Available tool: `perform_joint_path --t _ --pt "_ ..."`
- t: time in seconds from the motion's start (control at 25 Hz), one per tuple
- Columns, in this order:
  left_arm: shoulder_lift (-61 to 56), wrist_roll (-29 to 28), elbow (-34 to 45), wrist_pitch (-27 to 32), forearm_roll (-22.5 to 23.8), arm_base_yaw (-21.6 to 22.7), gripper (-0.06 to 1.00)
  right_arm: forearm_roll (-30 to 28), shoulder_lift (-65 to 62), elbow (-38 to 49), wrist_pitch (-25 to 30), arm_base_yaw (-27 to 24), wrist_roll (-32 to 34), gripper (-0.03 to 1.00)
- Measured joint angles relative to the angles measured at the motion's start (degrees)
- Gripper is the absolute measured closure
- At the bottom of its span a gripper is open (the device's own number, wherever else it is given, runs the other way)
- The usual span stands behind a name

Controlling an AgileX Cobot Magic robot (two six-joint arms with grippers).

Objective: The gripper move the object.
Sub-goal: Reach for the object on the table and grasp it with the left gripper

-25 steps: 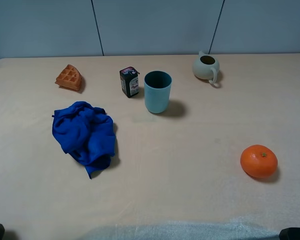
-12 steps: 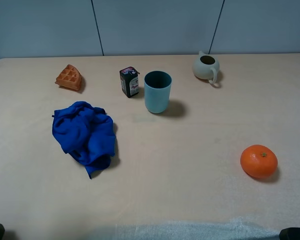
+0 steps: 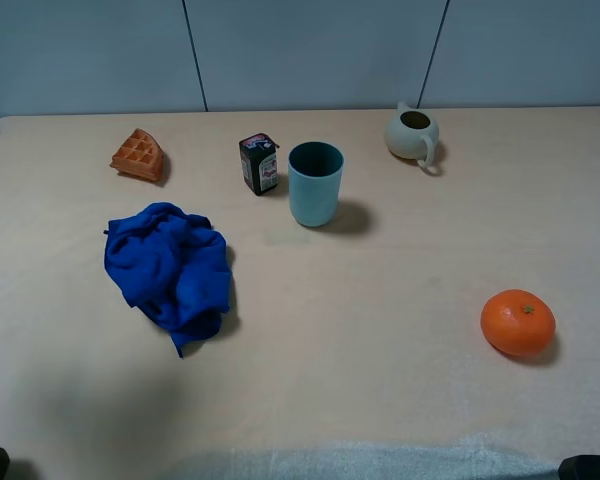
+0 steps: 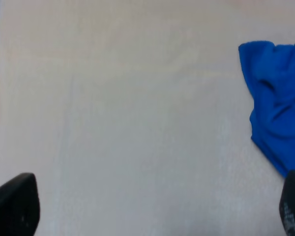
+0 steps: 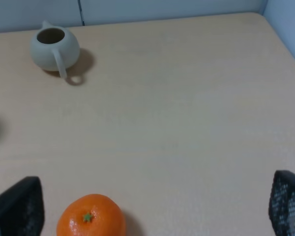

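1. The waffle (image 3: 138, 155) sits on the table (image 3: 380, 300), well apart from the left gripper (image 4: 152, 206) and even farther from the right gripper (image 5: 152, 209). Nothing's touching it.
2. Looks-wise, it's a small orange-brown wedge lying flat, with a grid of square dents on top.
3. The thing sort of in the way is a crumpled blue cloth (image 3: 168, 262). It lies roughly between the left gripper and the waffle, and shows up ahead of that gripper, off toward one finger.
4. Over toward the right gripper's side of the waffle, a little black carton (image 3: 259, 163) stands upright near a teal cup (image 3: 315, 183). A cream pitcher (image 3: 413, 133) sits farther along.
5. The left gripper's fingers are spread wide, with only bare table between them and nothing held.
6. The right gripper is the same, wide apart and empty. The round orange (image 5: 91, 215) sits near it, just ahead and closer to one finger, with the pitcher well beyond.
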Motion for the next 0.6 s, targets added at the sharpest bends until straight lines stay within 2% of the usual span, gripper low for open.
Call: perform_joint_path --t 0.44,0.6 --pt "13.97 -3.88 -5.31 -6.52 -0.64 0.0 -0.05 0.0 0.0 0.0 0.0 0.0 0.0 0.27" --pt "19.17 -5.67 -7.8 -7.01 -0.64 0.0 -0.05 0.0 0.0 0.0 0.0 0.0 0.0 0.27"
